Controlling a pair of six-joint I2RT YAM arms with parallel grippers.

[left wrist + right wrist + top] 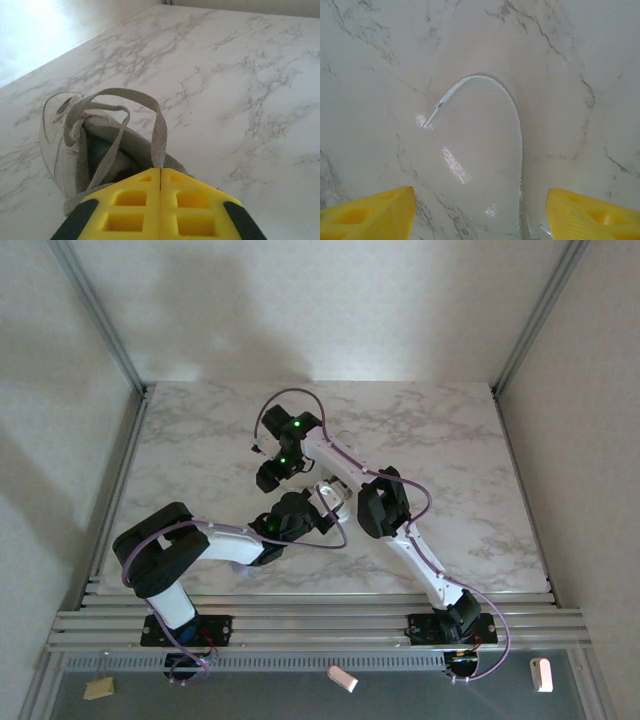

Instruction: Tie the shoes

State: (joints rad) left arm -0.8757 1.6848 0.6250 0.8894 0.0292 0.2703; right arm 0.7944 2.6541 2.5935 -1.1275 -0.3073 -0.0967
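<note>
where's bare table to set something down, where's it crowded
Free: the back strip of the table along the far wall, its right side by the frame rail, and its far left corner. Crowded: the centre, where the shoe, its lace, the left arm and the right arm meet.

Table (450, 450): white top with grey marble veining. It carried one white sneaker (57, 150) near its middle and a thin lace (518, 135) lying flat in a hooked curve.

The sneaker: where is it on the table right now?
In the left wrist view the sneaker lies lower left on the marble table, directly ahead of the left gripper, which is shut on its lace loop.
</note>
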